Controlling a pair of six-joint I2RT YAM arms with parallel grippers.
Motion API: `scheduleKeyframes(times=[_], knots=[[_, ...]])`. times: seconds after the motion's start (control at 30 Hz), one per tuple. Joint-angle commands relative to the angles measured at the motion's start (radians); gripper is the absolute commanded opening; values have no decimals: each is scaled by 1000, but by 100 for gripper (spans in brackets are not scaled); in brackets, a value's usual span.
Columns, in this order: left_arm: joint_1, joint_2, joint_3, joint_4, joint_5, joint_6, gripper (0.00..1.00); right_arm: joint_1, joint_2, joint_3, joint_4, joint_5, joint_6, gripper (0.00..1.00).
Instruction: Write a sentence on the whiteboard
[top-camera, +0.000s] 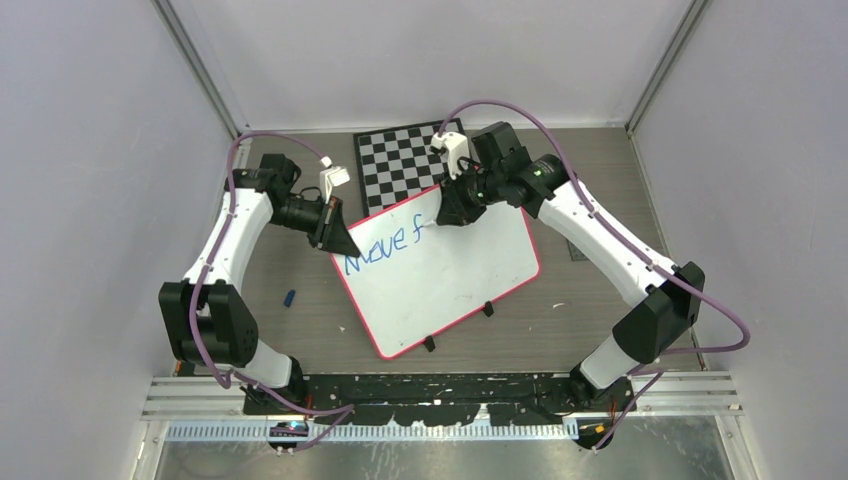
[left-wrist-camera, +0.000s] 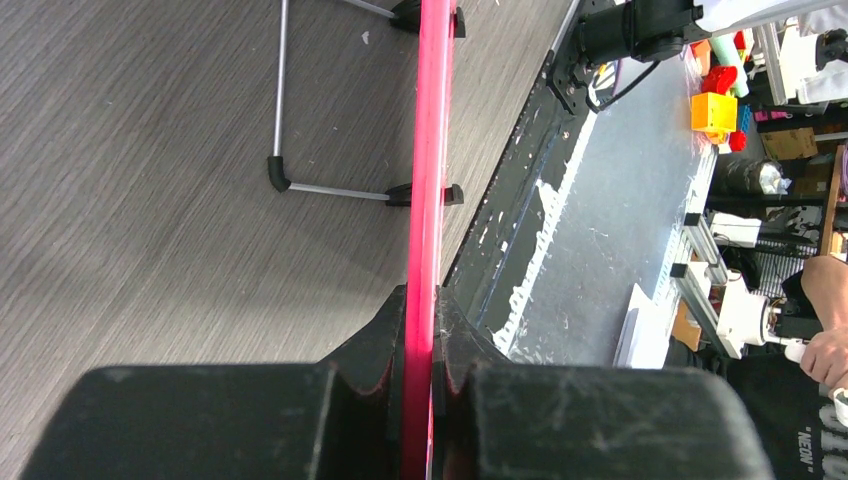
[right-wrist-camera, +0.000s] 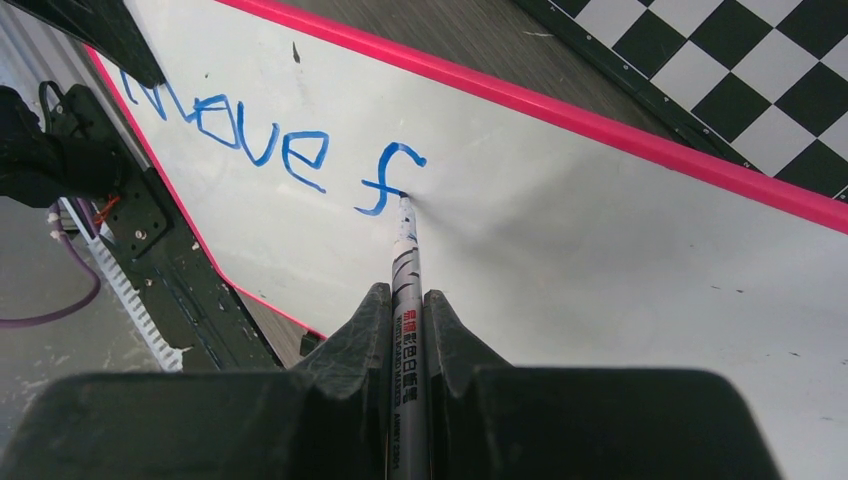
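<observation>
Midway, my right gripper (right-wrist-camera: 405, 300) clamps the marker (right-wrist-camera: 409, 250), tip at the "f" of the sentence (right-wrist-camera: 262, 140); left gripper (left-wrist-camera: 420, 305) pinches the whiteboard (top-camera: 460, 275) rim; "o" likely next.

The top view looks steeply down from above and behind, with the base rail (top-camera: 440, 385) at 6 o'clock, and takes in the whole whiteboard (top-camera: 460, 285) from a distance. The left wrist camera sits tight behind the left gripper (left-wrist-camera: 420, 310), sighting along the board's pink rim toward 12 o'clock. The right wrist camera, equally close behind the right gripper (right-wrist-camera: 405, 300), faces the lettering (right-wrist-camera: 305, 158) at 10 o'clock, which the top view also shows.
</observation>
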Motion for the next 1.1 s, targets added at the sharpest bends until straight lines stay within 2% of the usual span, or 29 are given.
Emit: scheduleKeyframes(times=[0.0, 0.43, 1.07], knots=[[-34, 5, -21, 82, -136, 65, 0, -17, -22, 11, 16, 10, -31, 0], [-36, 9, -15, 79, -133, 63, 0, -38, -73, 26, -12, -62, -38, 0], [-41, 7, -15, 83, -136, 61, 0, -41, -29, 33, 26, -18, -23, 0]])
